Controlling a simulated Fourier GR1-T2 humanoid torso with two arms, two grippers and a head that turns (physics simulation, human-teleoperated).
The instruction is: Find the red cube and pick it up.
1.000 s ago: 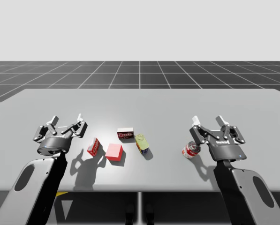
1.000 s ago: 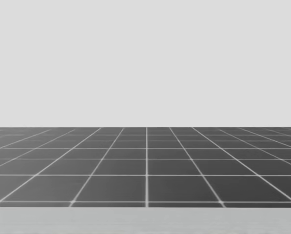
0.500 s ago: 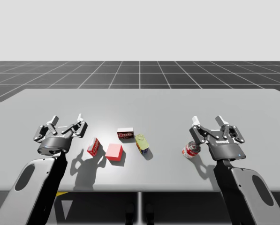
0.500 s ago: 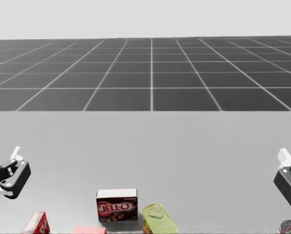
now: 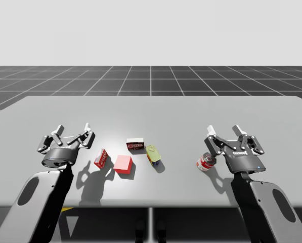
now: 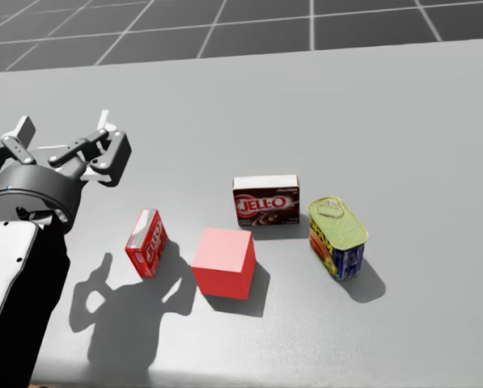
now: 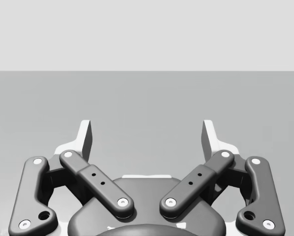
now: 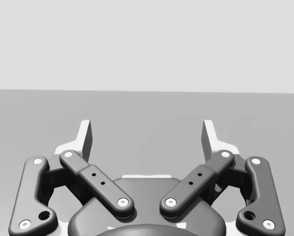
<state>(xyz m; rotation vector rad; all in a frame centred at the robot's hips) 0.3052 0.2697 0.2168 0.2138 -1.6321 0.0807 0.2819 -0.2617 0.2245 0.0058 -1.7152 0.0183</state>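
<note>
The red cube (image 5: 123,164) (image 6: 223,262) rests on the grey table (image 5: 191,116), near the front edge and left of centre. My left gripper (image 5: 73,129) (image 6: 63,129) (image 7: 147,135) hovers open to the cube's left, beyond a small red box, with nothing between its fingers. At the table's right my right gripper (image 5: 224,130) (image 8: 147,135) is also open and holds nothing, well away from the cube. Both wrist views look out across bare table top.
A small red box (image 5: 101,158) (image 6: 146,242) stands just left of the cube. A brown box (image 5: 135,145) (image 6: 265,200) stands behind it, and a green-topped tin (image 5: 153,154) (image 6: 336,237) to its right. A red-and-white can (image 5: 205,162) lies by my right gripper.
My head has turned down and to the left, bringing the cube, boxes, tin and left gripper into the head view. The arms and objects have not visibly moved.
</note>
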